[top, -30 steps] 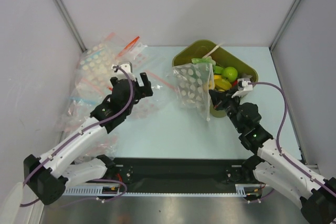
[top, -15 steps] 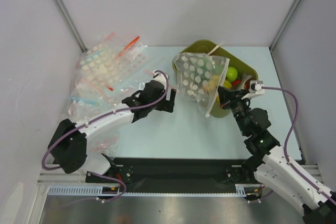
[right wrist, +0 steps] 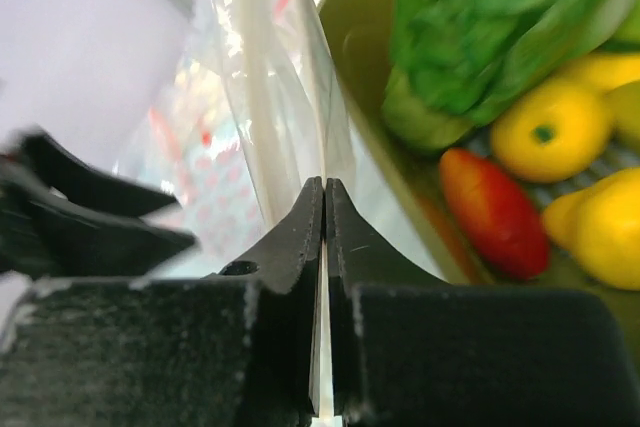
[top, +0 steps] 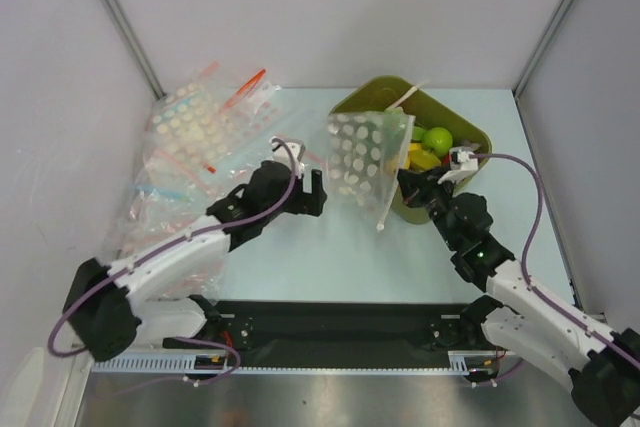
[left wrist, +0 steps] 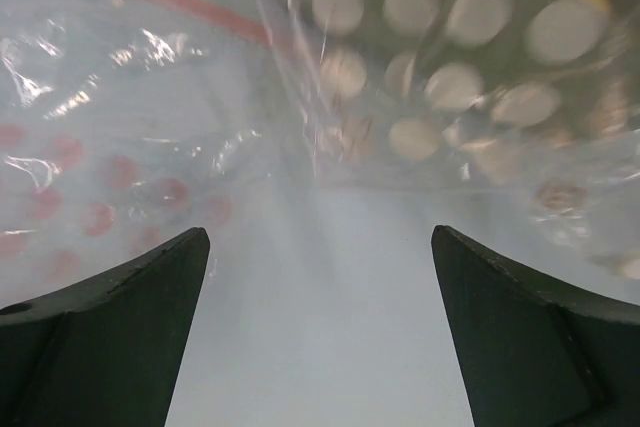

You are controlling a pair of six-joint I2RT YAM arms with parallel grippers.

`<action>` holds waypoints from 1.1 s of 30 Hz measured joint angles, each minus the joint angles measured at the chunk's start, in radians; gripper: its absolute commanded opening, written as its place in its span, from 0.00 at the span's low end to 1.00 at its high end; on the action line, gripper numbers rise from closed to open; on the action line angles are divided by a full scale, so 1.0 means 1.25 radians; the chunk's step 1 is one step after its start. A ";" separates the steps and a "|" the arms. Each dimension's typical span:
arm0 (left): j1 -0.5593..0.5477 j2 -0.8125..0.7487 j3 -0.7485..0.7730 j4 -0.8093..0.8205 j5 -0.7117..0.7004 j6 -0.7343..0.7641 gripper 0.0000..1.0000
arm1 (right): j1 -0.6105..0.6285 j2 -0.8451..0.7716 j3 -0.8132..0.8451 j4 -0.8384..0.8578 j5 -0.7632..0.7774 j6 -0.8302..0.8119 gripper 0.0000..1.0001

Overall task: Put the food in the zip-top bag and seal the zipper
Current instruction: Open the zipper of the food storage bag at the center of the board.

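The zip-top bag (top: pixel 362 155), clear with white dots, hangs in the air in front of the olive bin (top: pixel 455 112). My right gripper (top: pixel 404 185) is shut on its edge by the colourless zipper (top: pixel 388 197). In the right wrist view the jaws (right wrist: pixel 323 183) pinch the thin strip (right wrist: pixel 255 97). The green lettuce (right wrist: pixel 490 27) and the yellow-orange fruit (right wrist: pixel 550 127) lie in the bin. My left gripper (top: pixel 314 192) is open and empty just left of the bag. The dotted bag (left wrist: pixel 450 37) shows close ahead of its fingers (left wrist: pixel 110 327).
A pile of clear bags with pink and red strips (top: pixel 200 137) lies at the back left. The bin also holds a red fruit (right wrist: pixel 495 212), a green ball (top: pixel 437 139) and yellow pieces. Grey walls close in on both sides.
My left arm has swung right from the bag pile to beside the dotted bag. The bag has swayed in my right gripper and now hangs flatter, facing the camera.
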 measured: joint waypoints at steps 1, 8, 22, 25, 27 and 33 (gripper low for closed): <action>-0.001 -0.046 -0.013 0.000 -0.016 0.000 1.00 | 0.002 0.032 0.001 0.009 -0.029 0.003 0.00; -0.044 -0.189 -0.017 0.049 -0.057 0.018 0.99 | 0.038 0.182 0.017 0.040 -0.147 0.032 0.00; -0.221 0.019 0.041 0.064 -0.065 0.097 0.80 | 0.090 0.253 0.063 0.074 -0.194 0.029 0.00; -0.221 0.016 0.041 0.070 -0.077 0.103 0.66 | 0.106 0.262 0.071 0.073 -0.189 0.017 0.00; -0.220 0.014 0.041 0.073 -0.086 0.106 0.58 | 0.124 0.269 0.081 0.069 -0.178 0.004 0.00; -0.221 0.004 0.041 0.072 -0.115 0.116 0.41 | 0.183 0.283 0.115 0.042 -0.122 -0.045 0.00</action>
